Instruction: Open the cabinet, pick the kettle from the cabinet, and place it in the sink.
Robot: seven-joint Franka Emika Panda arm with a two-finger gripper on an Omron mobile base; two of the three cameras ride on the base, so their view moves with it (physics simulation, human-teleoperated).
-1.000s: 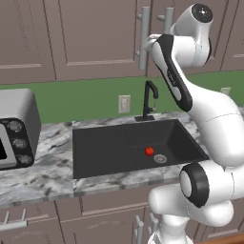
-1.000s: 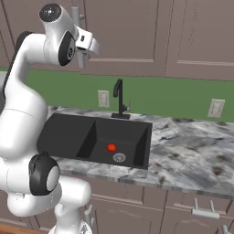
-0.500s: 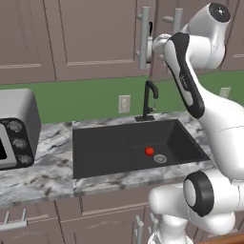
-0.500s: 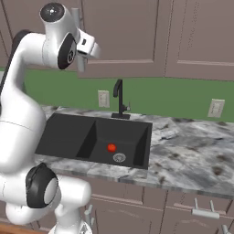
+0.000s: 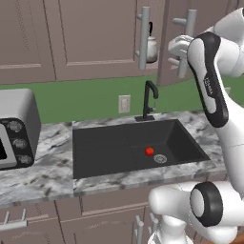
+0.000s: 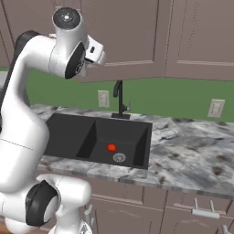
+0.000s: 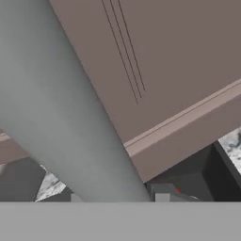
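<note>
A small squat silvery-white kettle (image 5: 151, 46) with a thin black arched handle sits inside the cabinet (image 5: 102, 35), showing through the gap between its two mauve-brown panelled doors. The right door stands swung partly outward, its long grey bar handle (image 5: 186, 44) just in front of the robot's white hand, and the left door's bar handle (image 5: 144, 37) stands just left of the kettle. In the hand view that grey bar (image 7: 61, 117) runs large and close across the door panel. The gripper (image 5: 178, 46) is at the right door's handle; whether its fingers are spread or clamped cannot be told. Below the cabinet lies the dark charcoal sink (image 5: 136, 147) with a small red ball (image 5: 149, 151) beside its round drain, a black gooseneck faucet (image 5: 148, 100) behind it, and a grey toaster oven (image 5: 16, 128) on the marbled counter (image 5: 33, 176) to its left.
</note>
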